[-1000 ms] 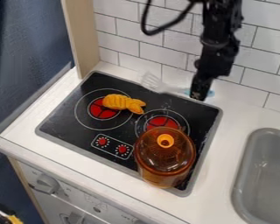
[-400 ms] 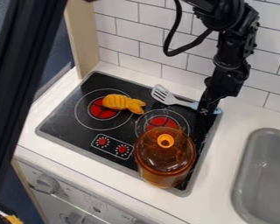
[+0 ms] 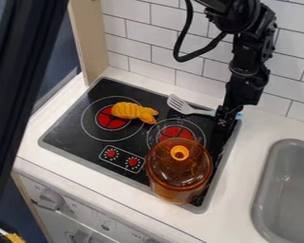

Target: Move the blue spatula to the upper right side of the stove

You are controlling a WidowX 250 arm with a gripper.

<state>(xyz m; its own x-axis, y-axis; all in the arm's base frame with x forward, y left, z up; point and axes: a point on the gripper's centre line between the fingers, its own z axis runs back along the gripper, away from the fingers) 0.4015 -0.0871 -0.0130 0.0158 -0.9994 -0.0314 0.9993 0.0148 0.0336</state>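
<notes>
"Where does the spatula (image 3: 195, 111) lie?"
"Along the upper right side of the stove (image 3: 65, 130), the black gripper (image 3: 222, 122) at its blue handle."
"Pincer wide or narrow?"
"Cannot tell from this angle; it may be holding the handle."
"Also?"
"Amber vessel (image 3: 178, 173), stove's lower right; yellow toy food (image 3: 134, 112), upper left"

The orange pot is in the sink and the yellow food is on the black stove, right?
No, the orange pot is on the black stove, not in the sink; the camera view shows it. The yellow food is on the stove, too.
</notes>
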